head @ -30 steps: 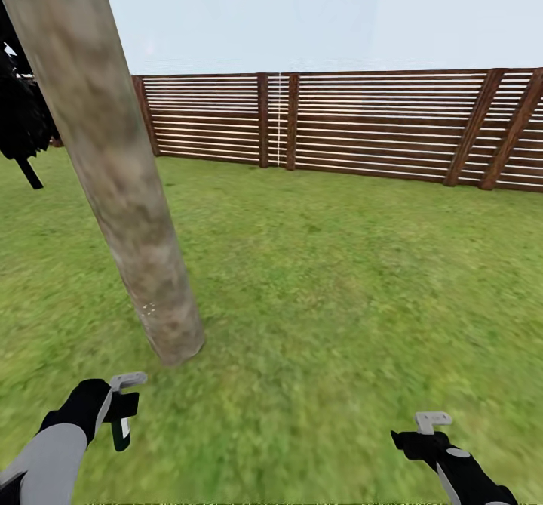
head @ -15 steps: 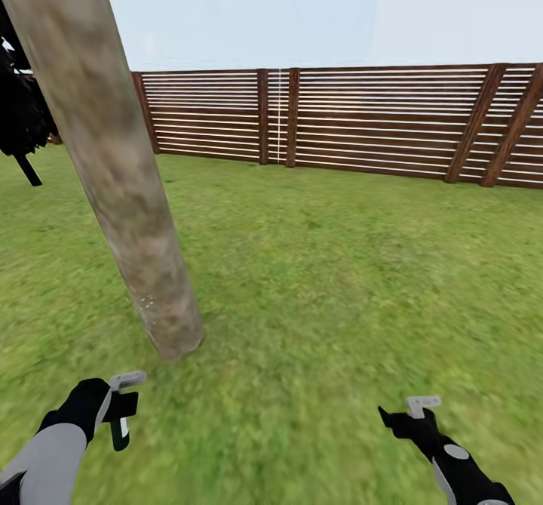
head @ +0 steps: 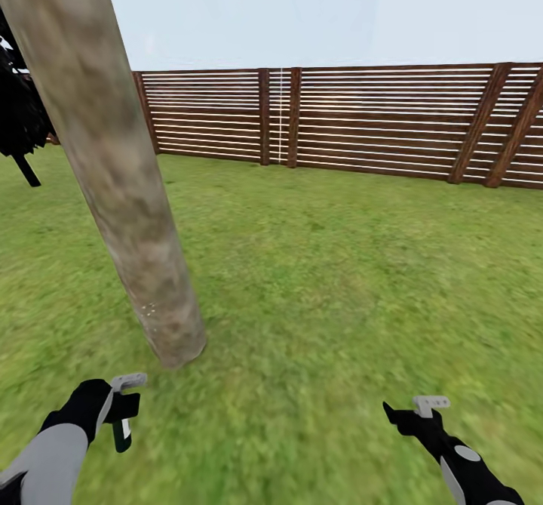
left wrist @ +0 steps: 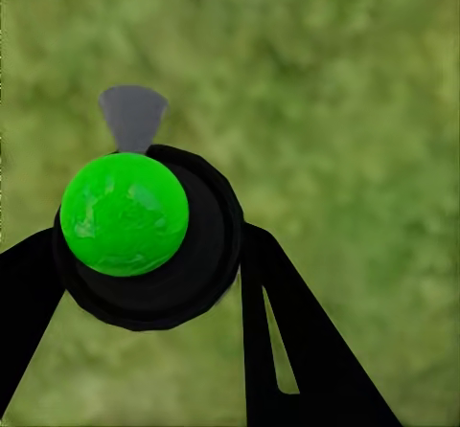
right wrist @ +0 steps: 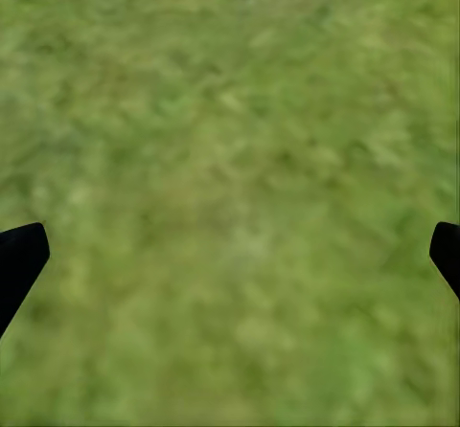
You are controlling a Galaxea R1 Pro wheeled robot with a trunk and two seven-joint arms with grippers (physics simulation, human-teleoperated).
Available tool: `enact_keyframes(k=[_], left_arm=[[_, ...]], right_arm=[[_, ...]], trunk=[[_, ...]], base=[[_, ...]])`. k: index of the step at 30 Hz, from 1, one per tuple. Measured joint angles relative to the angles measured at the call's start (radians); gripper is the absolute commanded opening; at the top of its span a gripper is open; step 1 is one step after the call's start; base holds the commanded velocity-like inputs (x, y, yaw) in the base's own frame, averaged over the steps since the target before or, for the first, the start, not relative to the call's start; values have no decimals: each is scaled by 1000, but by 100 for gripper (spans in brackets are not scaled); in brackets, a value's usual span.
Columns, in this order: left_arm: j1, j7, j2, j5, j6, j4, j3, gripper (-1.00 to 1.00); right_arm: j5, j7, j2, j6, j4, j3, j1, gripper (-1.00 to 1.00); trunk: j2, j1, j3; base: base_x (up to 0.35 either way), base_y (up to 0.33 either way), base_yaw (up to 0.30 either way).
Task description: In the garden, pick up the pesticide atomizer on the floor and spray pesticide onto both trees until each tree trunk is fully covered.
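The pesticide atomizer [head: 122, 417] is a small black bottle with a white label, held low at the left of the head view. My left gripper [head: 113, 408] is shut on it. Seen from the left wrist, the atomizer [left wrist: 144, 245] shows its green spot and grey nozzle between the two black fingers [left wrist: 278, 312], over grass. A leaning grey-brown tree trunk [head: 121, 188] rises just ahead of that hand, with a few white specks near its base. My right gripper [head: 416, 412] hangs open over the lawn, fingertips wide apart [right wrist: 230, 255] and nothing between them.
Green lawn [head: 339, 278] stretches ahead to a brown slatted fence [head: 362, 120]. Dark ragged foliage [head: 19, 120] hangs at the far left behind the trunk.
My right gripper has shifted slightly up and to the left in the head view. The left arm and the atomizer have held still.
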Motion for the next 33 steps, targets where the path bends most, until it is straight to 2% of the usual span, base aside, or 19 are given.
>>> enact_keyframes(k=[5,6,7,8,9,10,11,12,13,14,19,21,23,25,26,27,28,30,33], left_arm=[[-8,-12,7,2,7,-14,4,-100],[-24,-14,16,-1,47,-35,0,-100],[-54,-24,27,-2,117,-75,-42,-100],[-75,-66,44,6,163,-140,-145,-100],[-76,-93,50,7,180,-159,-182,-100],[-79,-146,56,6,232,-211,-221,-100],[-81,-195,60,6,298,-271,-242,-100],[-79,-264,63,5,389,-384,-285,-100],[-80,-277,66,-14,404,-474,-316,-100],[-78,-282,70,-17,412,-474,-331,-100],[-66,-307,79,-6,410,-466,-346,-100],[-66,-354,79,-4,406,-414,-344,-100],[-73,-432,86,-11,401,-366,-337,-100],[-83,-461,113,-20,401,-365,-338,-100],[-106,-467,129,-19,404,-366,-341,-100],[-153,-473,146,-26,406,-366,-344,-100],[-205,-480,164,-15,413,-368,-345,-100],[-241,-492,181,-16,417,-366,-358,-100],[-286,-532,210,-11,425,-366,-444,-100]], right_arm=[[0,-1,1,0,3,2,0,100],[0,-1,1,0,14,1,0,100],[0,-2,1,0,23,1,0,100],[0,-3,1,0,27,1,0,100],[0,-3,1,0,27,1,0,100],[-1,-3,1,0,28,1,0,100],[-1,-3,1,0,28,1,0,100],[0,-3,1,0,29,1,0,100],[0,-3,1,0,30,2,0,100],[0,-3,1,0,30,2,0,100],[0,-3,1,0,30,2,0,100],[1,-3,1,0,30,2,0,100],[1,-3,1,0,30,2,0,100],[1,-3,1,0,30,2,0,100],[1,-3,1,0,30,2,0,100],[1,-3,1,0,30,2,0,100],[1,-3,1,0,30,2,0,100],[1,-3,1,0,30,2,0,100],[1,-3,1,0,32,2,0,100]], trunk=[[0,0,0],[0,0,0],[0,0,0],[0,0,0],[0,0,0],[0,0,0],[0,0,0],[0,0,0],[0,0,0],[0,1,0],[0,0,0],[0,0,0],[0,0,0],[0,0,0],[0,0,0],[0,0,0],[0,0,0],[0,0,0],[0,0,0]], base=[[3,2,-10],[0,0,0],[0,0,0],[0,0,0],[0,0,0],[0,0,0],[-5,0,0],[-134,0,0],[-233,0,0],[-284,0,0],[-88,0,0],[-4,0,0],[-1,0,0],[0,0,0],[0,0,0],[0,0,0],[0,0,0],[0,0,0],[0,0,0]])
